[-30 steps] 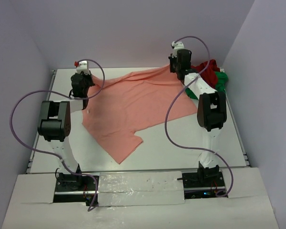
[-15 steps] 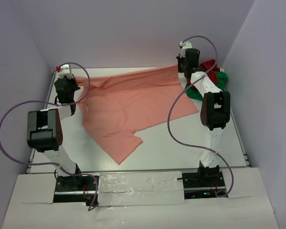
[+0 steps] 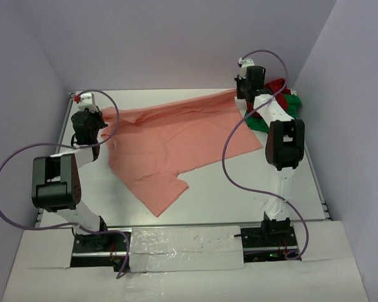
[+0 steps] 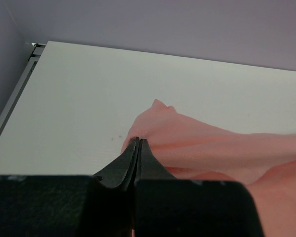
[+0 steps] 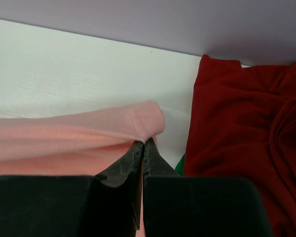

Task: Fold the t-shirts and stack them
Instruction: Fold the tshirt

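Left fingers [image 4: 121, 168] pinch the pink shirt [image 3: 176, 145] at ten o'clock — right fingers [image 5: 123, 168] pinch it at one o'clock, just beside the red shirt [image 5: 237, 123].

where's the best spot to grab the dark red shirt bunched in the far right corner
Likely the far end of its left edge, coming from the table middle. The dark red shirt is heaped in the corner, partly over the green shirt; that edge runs straight beside bare tabletop, free to pinch.
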`<state>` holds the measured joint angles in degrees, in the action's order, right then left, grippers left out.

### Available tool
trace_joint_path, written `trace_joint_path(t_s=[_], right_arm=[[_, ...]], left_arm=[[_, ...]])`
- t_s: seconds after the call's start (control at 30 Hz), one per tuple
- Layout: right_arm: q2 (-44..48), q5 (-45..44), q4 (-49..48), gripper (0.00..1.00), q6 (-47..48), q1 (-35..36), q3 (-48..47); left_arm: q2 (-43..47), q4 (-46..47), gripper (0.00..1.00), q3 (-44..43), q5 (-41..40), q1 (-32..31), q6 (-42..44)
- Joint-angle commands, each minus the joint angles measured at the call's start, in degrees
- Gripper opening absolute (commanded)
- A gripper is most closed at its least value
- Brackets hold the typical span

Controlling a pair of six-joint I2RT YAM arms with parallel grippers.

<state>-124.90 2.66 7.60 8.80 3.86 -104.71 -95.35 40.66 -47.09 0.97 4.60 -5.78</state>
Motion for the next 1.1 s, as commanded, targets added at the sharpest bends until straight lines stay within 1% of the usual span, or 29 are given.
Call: trace_joint_path(t_s=[0.0, 0.13, 0.3, 0.37, 0.5, 0.6, 0.7, 0.73, 0.77, 0.8, 0.83, 0.87, 0.9, 0.93, 0.97, 1.0, 1.03, 1.07], right_arm=[[0.36, -0.99, 0.40, 0.00, 1.31, -1.40, -1.38], [2.55, 0.42, 1.19, 0.00, 0.96, -1.31, 1.25], [4.40, 2.35, 4.62, 0.00, -0.53, -0.96, 1.96], [5.02, 2.53, 5.58, 0.00, -0.62, -0.61, 2.49], [6.33, 3.14, 8.13, 0.00, -0.98, -0.25, 2.75], [6.86, 3.41, 10.07, 0.00, -1.32, -0.08, 3.02], [6.34, 4.63, 14.62, 0.00, -1.24, 0.27, 1.53], [5.47, 5.42, 16.38, 0.00, -0.80, 0.36, -0.31], [4.94, 7.17, 20.49, 0.05, -0.54, 0.54, -1.54], [4.23, 7.80, 23.23, 0.12, -0.27, 0.54, -3.12], [3.44, 8.50, 25.86, 0.20, 0.08, 0.80, -6.44], [2.22, 9.81, 30.33, 0.26, -0.01, 0.89, -7.61], [2.12, 10.00, 31.68, 0.28, -0.27, 0.89, -8.23], [2.29, 9.83, 32.56, 0.35, -1.14, 0.89, -7.97], [3.16, 10.43, 34.05, 0.48, -0.98, 0.98, -7.62], [3.78, 10.61, 34.76, 0.54, -0.63, 0.98, -6.40], [4.48, 10.35, 35.64, 0.59, -0.45, 0.98, -5.61], [6.14, 10.09, 35.73, 0.61, -0.36, 1.06, -4.81]], left_arm=[[3.68, -1.11, 0.00, 1.03, -0.71, 0.41, -0.63], [6.66, -4.01, 0.00, 2.97, -0.62, -0.64, -0.99], [8.69, -5.68, 0.00, 5.43, -0.71, -2.40, -1.07], [8.60, -6.91, 0.00, 5.61, -2.72, -3.28, -0.99], [8.52, -7.88, 0.00, 6.31, -3.08, -3.98, -1.25], [8.52, -10.34, 0.00, 5.87, -2.65, -3.99, -1.52], [7.73, -12.96, 0.00, 5.43, -2.29, -4.07, -0.99], [7.38, -14.02, 0.03, 4.39, -2.29, -3.99, -1.07], [6.94, -15.34, 0.18, 3.59, -2.12, -3.99, -1.16], [6.58, -18.14, 0.30, 2.89, -1.68, -3.99, -1.25], [6.32, -19.03, 0.45, 2.45, -1.50, -4.07, -1.42], [6.58, -19.91, 0.59, 1.83, -1.50, -3.99, -1.51], [7.54, -20.97, 0.63, 1.74, -0.11, -4.07, -1.51], [8.16, -21.59, 0.71, 1.83, 0.25, -3.99, -1.51], [8.95, -22.20, 0.85, 1.83, 0.69, -3.99, -1.86], [10.52, -23.08, 0.92, 1.74, 1.57, -4.07, -1.87], [11.49, -25.44, 0.95, 1.30, 1.75, -4.07, -2.30], [12.55, -26.50, 0.96, 1.13, 2.10, -3.99, -2.39]])
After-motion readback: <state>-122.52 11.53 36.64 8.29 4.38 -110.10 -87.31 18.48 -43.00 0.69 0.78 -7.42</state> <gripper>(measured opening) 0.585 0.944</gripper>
